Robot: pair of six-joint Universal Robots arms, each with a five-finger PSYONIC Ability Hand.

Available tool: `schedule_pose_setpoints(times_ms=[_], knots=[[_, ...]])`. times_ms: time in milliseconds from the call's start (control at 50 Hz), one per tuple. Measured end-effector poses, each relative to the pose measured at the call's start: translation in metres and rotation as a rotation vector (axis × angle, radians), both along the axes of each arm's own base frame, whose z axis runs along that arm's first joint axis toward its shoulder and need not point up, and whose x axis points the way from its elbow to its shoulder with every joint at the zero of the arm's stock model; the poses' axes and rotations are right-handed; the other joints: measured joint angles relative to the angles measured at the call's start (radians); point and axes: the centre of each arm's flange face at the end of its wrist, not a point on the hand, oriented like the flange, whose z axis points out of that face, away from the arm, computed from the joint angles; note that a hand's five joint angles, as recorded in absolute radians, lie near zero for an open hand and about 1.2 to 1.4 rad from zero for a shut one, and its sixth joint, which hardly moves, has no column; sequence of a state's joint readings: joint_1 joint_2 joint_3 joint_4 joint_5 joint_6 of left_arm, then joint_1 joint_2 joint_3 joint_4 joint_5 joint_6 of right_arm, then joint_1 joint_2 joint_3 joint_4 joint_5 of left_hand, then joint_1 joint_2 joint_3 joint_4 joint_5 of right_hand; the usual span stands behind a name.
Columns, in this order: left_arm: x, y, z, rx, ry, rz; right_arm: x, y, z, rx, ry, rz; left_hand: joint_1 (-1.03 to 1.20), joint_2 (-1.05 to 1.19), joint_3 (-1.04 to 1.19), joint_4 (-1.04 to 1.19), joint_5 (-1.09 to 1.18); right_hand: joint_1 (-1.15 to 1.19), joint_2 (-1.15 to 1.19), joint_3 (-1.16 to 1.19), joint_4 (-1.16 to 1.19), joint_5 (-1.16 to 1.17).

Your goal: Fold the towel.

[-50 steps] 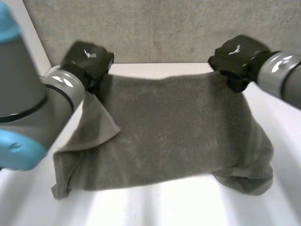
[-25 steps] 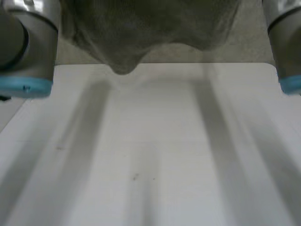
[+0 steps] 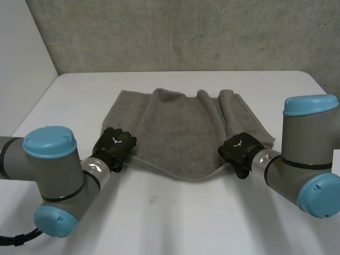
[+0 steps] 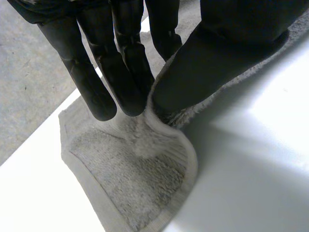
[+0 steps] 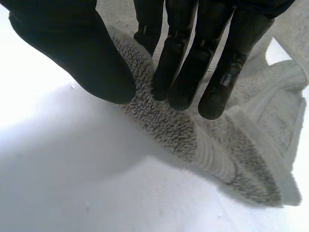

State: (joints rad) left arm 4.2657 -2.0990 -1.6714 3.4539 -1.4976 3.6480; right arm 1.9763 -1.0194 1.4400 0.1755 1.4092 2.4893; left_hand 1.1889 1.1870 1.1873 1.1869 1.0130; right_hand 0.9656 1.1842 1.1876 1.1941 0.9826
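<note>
white table (image 3: 175,223) (rounded far corners) set against a grey concrete wall (image 3: 175,32); a paler wall (image 3: 21,64) alongside.

No words or numbers can be read here; there is just a small white emblem (image 3: 114,140) on the back of the left hand (image 3: 119,146), and another on the right hand (image 3: 243,151).

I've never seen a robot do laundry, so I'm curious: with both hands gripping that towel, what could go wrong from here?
The left hand and right hand each pinch only a thin ridge of the towel near a corner, so it might slip out when lifted. The towel's far edge lies bunched in ridges, so a fold could trap creases. The near edge bows between the hands, so the edges may end up uneven.
</note>
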Motion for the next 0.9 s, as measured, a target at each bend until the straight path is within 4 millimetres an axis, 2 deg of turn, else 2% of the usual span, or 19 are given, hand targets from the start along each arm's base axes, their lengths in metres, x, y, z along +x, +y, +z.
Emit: schedule_pose_setpoints(times_ms=[20, 40, 80, 120, 140, 200, 240, 260, 360, 440, 680, 780, 840, 860, 900], knots=[[0.001, 0.0, 0.0, 0.001, 0.0, 0.001, 0.0, 0.0, 0.001, 0.002, -0.016, -0.003, -0.093, -0.076, -0.076, -0.076, -0.076, 0.0, 0.0, 0.0, 0.0, 0.0], [0.001, 0.0, 0.0, 0.002, 0.0, 0.002, 0.0, 0.0, 0.003, 0.001, -0.025, -0.006, -0.093, -0.076, -0.076, -0.076, -0.076, 0.0, 0.0, 0.0, 0.0, 0.0], [0.002, 0.0, 0.003, -0.002, 0.003, 0.004, 0.001, 0.001, 0.014, -0.013, -0.067, -0.017, -0.324, -0.332, -0.329, -0.308, -0.305, 0.0, 0.0, 0.0, 0.0, 0.0], [0.002, 0.0, 0.004, -0.005, 0.005, 0.005, 0.001, 0.001, 0.022, -0.024, -0.093, -0.023, -0.377, -0.38, -0.376, -0.356, -0.354, 0.0, 0.0, 0.0, 0.0, 0.0], [0.003, -0.001, 0.005, -0.009, 0.008, 0.008, 0.002, 0.003, 0.036, -0.041, -0.138, -0.027, -0.514, -0.519, -0.518, -0.516, -0.518, 0.0, 0.0, 0.0, 0.0, 0.0], [0.005, -0.002, 0.006, -0.014, 0.013, 0.015, 0.002, 0.006, 0.056, -0.061, -0.208, -0.027, -0.593, -0.591, -0.591, -0.591, -0.593, 0.0, 0.0, 0.0, 0.0, 0.0], [0.005, -0.003, 0.007, -0.015, 0.014, 0.017, 0.002, 0.007, 0.06, -0.063, -0.22, -0.026, -0.593, -0.592, -0.592, -0.594, -0.596, 0.0, 0.0, 0.0, 0.0, 0.0], [0.006, -0.004, 0.007, -0.017, 0.019, 0.022, 0.002, 0.009, 0.071, -0.073, -0.258, -0.023, -0.593, -0.595, -0.594, -0.596, -0.598, 0.0, 0.0, 0.0, 0.0, 0.0], [0.006, -0.005, 0.007, -0.01, 0.038, 0.031, 0.001, 0.016, 0.096, -0.105, -0.326, -0.018, -0.597, -0.599, -0.597, -0.599, -0.603, 0.0, 0.0, 0.0, 0.0, 0.0], [0.005, -0.006, 0.006, 0.002, 0.077, 0.043, -0.001, 0.02, 0.106, -0.123, -0.347, -0.019, -0.597, -0.6, -0.597, -0.6, -0.603, 0.0, 0.0, 0.0, 0.0, 0.0], [0.0, -0.016, 0.007, 0.019, 0.22, 0.078, -0.005, 0.026, 0.12, -0.156, -0.352, -0.023, -0.556, -0.554, -0.554, -0.553, -0.554, 0.0, 0.0, 0.0, 0.0, 0.0], [-0.003, -0.023, 0.003, 0.002, 0.23, 0.08, -0.007, 0.028, 0.124, -0.161, -0.352, -0.025, -0.453, -0.455, -0.455, -0.454, -0.456, 0.0, 0.0, 0.0, 0.0, 0.0], [-0.004, -0.027, 0.0, -0.006, 0.23, 0.08, -0.009, 0.029, 0.127, -0.166, -0.352, -0.029, -0.328, -0.327, -0.327, -0.327, -0.347, 0.0, 0.0, 0.0, 0.0, 0.0], [-0.004, -0.028, -0.002, -0.008, 0.229, 0.081, -0.011, 0.029, 0.128, -0.169, -0.352, -0.032, -0.191, -0.204, -0.205, -0.204, -0.206, 0.0, 0.0, 0.0, 0.0, 0.0], [-0.004, -0.029, -0.003, -0.011, 0.228, 0.081, -0.012, 0.029, 0.128, -0.171, -0.351, -0.036, -0.148, -0.143, -0.158, -0.157, -0.159, 0.0, 0.0, 0.0, 0.0, 0.0]])
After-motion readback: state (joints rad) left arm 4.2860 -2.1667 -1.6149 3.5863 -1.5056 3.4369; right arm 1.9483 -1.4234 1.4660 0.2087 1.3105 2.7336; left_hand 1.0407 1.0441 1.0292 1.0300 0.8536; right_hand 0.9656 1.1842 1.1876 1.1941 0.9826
